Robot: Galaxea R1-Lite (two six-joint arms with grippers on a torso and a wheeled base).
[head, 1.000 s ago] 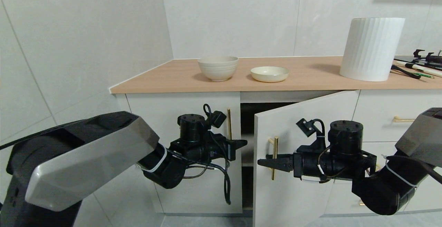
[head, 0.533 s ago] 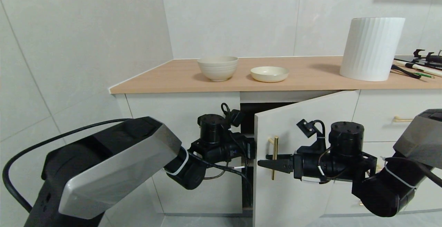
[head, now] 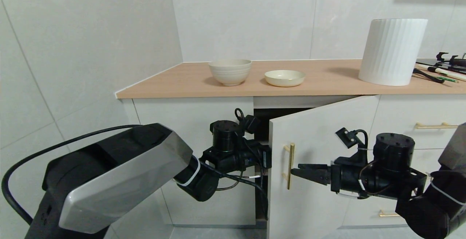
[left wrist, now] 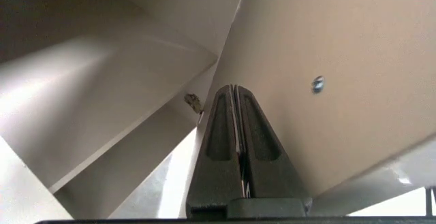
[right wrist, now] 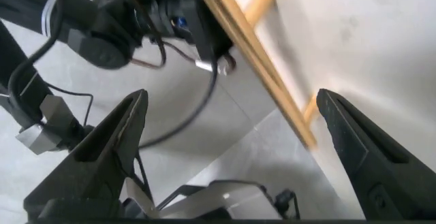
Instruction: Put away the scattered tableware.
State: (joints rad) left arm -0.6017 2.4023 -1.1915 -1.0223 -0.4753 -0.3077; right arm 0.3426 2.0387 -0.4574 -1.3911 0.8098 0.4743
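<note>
Down at cupboard level, closest in, the left gripper (left wrist: pixel 235 94) is closed tight with nothing between its fingers; its tip is tucked into the gap at the free edge of the cupboard door (head: pixel 320 133), lying along the door's inner face; just beside it on the outside, the right gripper (head: pixel 299 170) is spread wide and empty, pointing at the brass handle (head: pixel 290 166), which runs across the space in front of its 2 fingers without being held; whether a finger touches the bar cannot be told. The door stands partly ajar, with dark cupboard space showing behind its top corner.

Farther back and higher, on the wooden counter (head: pixel 327 80), the 2 pieces to be stored sit untouched: a ribbed bowl (head: pixel 230 71) toward the left corner and a shallow dish (head: pixel 284 78) just beside it, apart from each other; well to the right stand a tall white ribbed canister (head: pixel 392 51) and some utensils (head: pixel 433 74) by the tiled wall.

The step in hand looks like opening the cupboard; no tableware is put away yet. The next move likely calls for swinging the door wide, either by the left gripper pushing outward from inside or the right closing on the handle and pulling, before either arm rises to the counter.
</note>
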